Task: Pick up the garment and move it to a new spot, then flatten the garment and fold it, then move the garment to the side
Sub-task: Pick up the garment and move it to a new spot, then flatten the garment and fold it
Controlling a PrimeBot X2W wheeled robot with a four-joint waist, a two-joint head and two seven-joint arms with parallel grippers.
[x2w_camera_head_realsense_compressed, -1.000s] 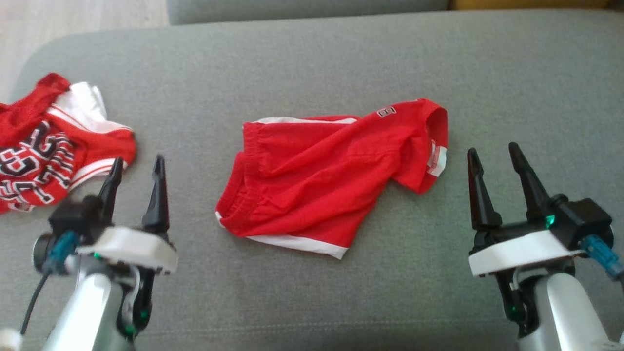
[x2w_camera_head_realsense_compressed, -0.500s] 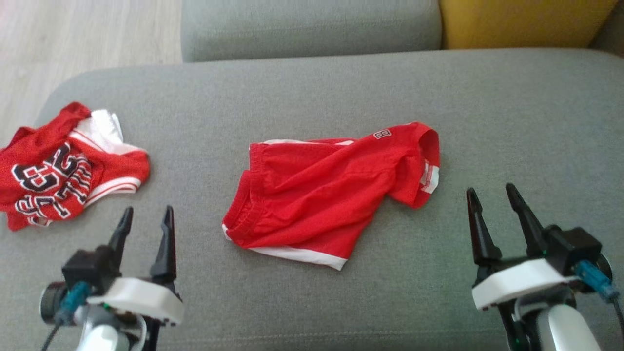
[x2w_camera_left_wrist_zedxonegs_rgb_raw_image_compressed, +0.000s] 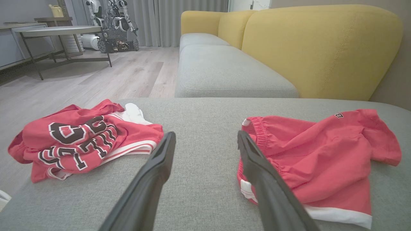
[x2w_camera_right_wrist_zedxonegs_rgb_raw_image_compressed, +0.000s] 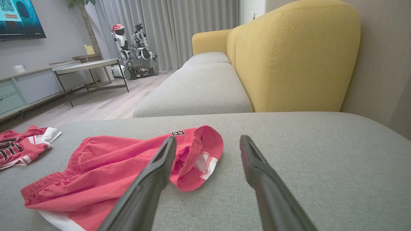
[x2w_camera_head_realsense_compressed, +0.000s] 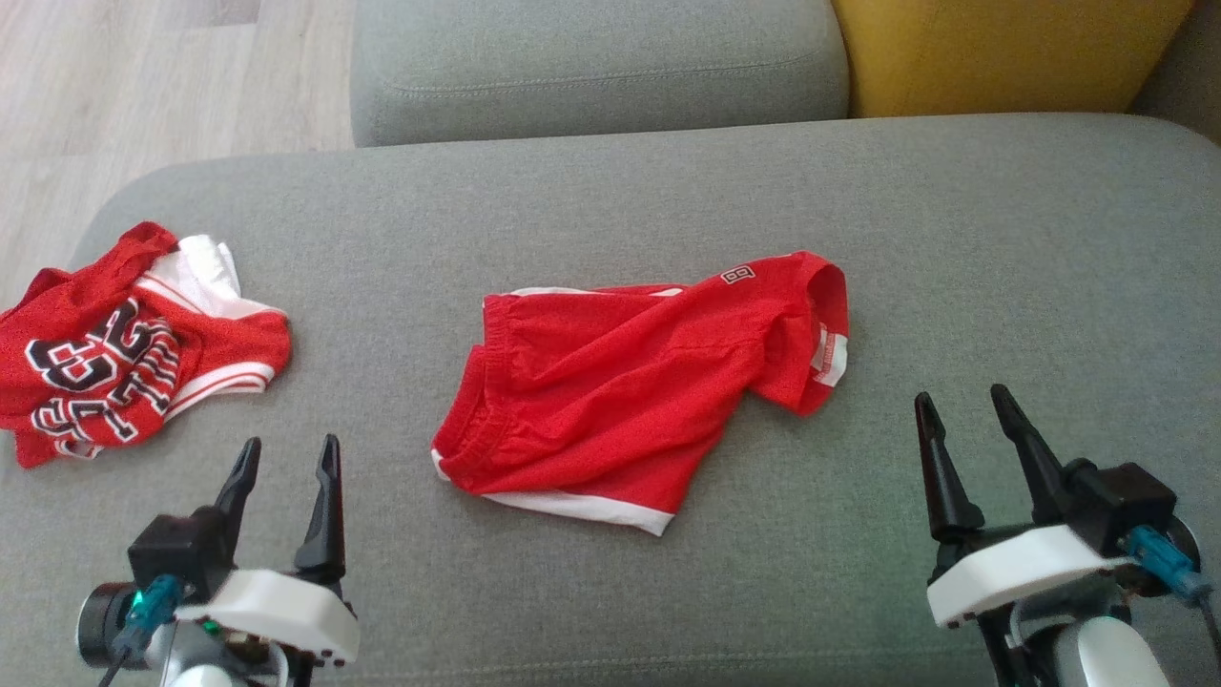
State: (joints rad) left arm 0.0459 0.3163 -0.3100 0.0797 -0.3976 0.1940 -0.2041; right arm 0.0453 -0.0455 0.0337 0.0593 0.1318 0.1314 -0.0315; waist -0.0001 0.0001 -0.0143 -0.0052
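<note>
The head camera looks steeply down on the grey sofa seat from close above. Both wrist cameras sit low over that seat, facing level along it toward the yellow backrest. All three views share the red shorts.

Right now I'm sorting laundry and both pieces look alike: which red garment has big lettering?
The crumpled jersey on the left: big black-and-white letters cover it. The shorts in the middle are plain red with white trim.

Bare cushion around shorts; jersey far left
</note>
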